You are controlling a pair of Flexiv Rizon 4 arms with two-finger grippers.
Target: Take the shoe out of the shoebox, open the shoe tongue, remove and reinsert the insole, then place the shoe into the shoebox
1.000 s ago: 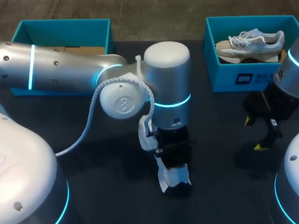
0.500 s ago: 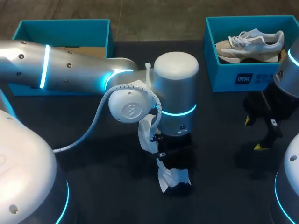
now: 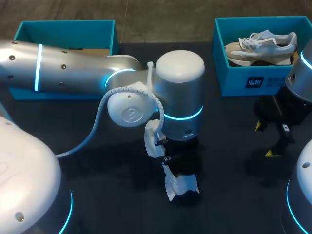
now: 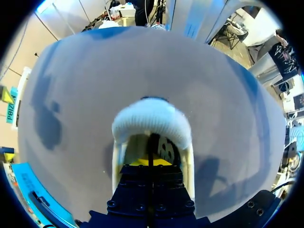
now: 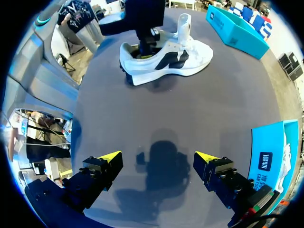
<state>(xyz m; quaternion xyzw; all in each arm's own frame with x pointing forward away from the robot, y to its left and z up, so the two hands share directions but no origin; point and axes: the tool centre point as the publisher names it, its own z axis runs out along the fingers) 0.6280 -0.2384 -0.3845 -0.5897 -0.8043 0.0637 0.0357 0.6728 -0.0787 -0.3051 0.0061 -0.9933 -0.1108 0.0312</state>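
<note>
At the far left of the dark table (image 3: 229, 200), an open teal cardboard shoebox (image 3: 66, 30) stands at the back edge, partly hidden behind the silver left arm (image 3: 73, 73), which comes in from that side and ends over the table's middle. There, the left gripper (image 4: 149, 162) points straight down into the mouth of a white sneaker with black side markings (image 5: 178, 61). The sneaker rests on its sole on the table, well apart from both boxes, with its white tongue (image 5: 184, 23) standing upright. A yellow tip shows inside the padded heel collar (image 4: 152, 121), but whether this pincer has hold of anything inside the shoe cannot be told. Further right, at the back edge, a second open teal shoebox (image 3: 234, 80) contains a beige-and-white laced sneaker (image 3: 261, 46) lying on its side. In front of that box, the right gripper (image 3: 263, 139) hangs above bare tabletop, its two yellow-tipped fingers (image 5: 107, 156) spread wide and holding nothing, with its shadow falling on the surface beneath.
</note>
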